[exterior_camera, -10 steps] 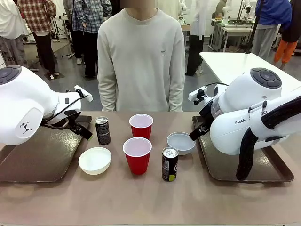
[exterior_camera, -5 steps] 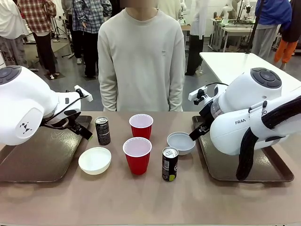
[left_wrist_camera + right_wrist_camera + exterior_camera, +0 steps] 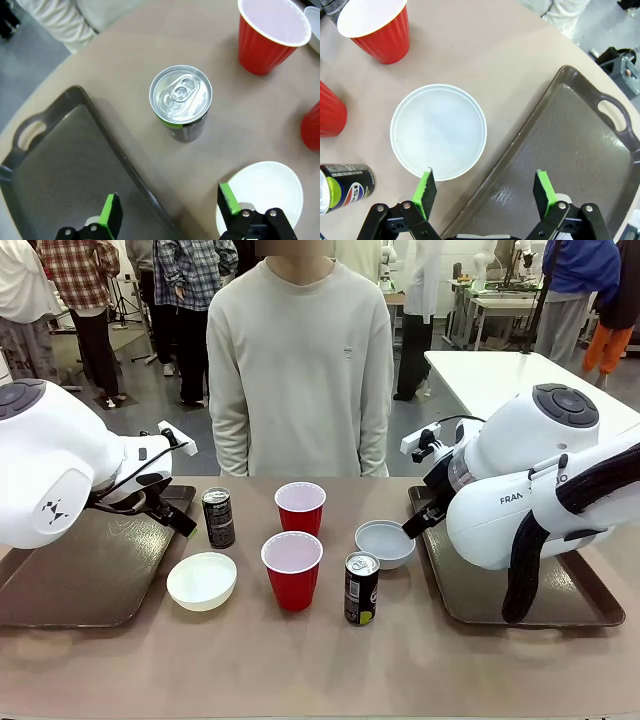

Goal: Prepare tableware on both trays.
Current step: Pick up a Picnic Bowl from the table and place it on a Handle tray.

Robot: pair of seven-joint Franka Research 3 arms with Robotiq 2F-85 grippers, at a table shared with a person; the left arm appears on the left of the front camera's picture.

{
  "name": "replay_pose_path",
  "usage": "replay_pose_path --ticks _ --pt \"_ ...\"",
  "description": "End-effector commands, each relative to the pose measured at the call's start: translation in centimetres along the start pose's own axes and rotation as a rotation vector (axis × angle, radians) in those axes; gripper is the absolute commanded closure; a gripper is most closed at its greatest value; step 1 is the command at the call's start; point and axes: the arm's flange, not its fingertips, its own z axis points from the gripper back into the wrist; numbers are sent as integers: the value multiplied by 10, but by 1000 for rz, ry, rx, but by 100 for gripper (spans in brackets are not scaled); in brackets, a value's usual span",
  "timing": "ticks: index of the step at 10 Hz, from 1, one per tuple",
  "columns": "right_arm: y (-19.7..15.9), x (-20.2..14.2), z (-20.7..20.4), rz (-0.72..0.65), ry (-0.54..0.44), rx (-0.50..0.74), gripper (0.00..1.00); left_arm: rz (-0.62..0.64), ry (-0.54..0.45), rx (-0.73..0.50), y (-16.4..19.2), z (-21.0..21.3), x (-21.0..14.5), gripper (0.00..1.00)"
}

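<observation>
Front view: all six pieces stand on the counter (image 3: 300, 670) between the two trays. Far can (image 3: 218, 517) and white bowl (image 3: 201, 580) are nearest the left tray (image 3: 90, 570). Grey-blue bowl (image 3: 384, 542) sits just beside the right tray (image 3: 470, 595), and the near can (image 3: 361, 588) is in front of it. Far cup (image 3: 300, 506) and near cup (image 3: 292, 568) are in the middle. Both trays are bare. A person (image 3: 300, 370) stands at the far side, hands out of sight.

Left wrist view: left pincer (image 3: 169, 205) is spread wide and holds nothing. It hovers over the tray's inner rim, with the far can ahead of it.

Right wrist view: right pincer (image 3: 485, 192) is also spread wide and empty, straddling the bowl's edge and the tray rim.

We judge loading has not begun and both arms are standing still before a first pick. Next, the left must advance, centre on the can and drop around its sides. The right must shift onto the bowl's rim, one finger inside and one outside. We see the cup close by as a bump risk.
</observation>
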Motion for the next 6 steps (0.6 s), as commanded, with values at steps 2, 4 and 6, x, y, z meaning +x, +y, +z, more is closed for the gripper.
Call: replay_pose_path --ticks 2,4,6 --pt "0 0 0 0 0 0 0 0 0 0 0 0 0 0" --pt "0 0 0 0 0 0 0 0 0 0 0 0 0 0" --pt "25 -11 92 56 18 35 0 -35 -70 48 -6 83 -22 0"
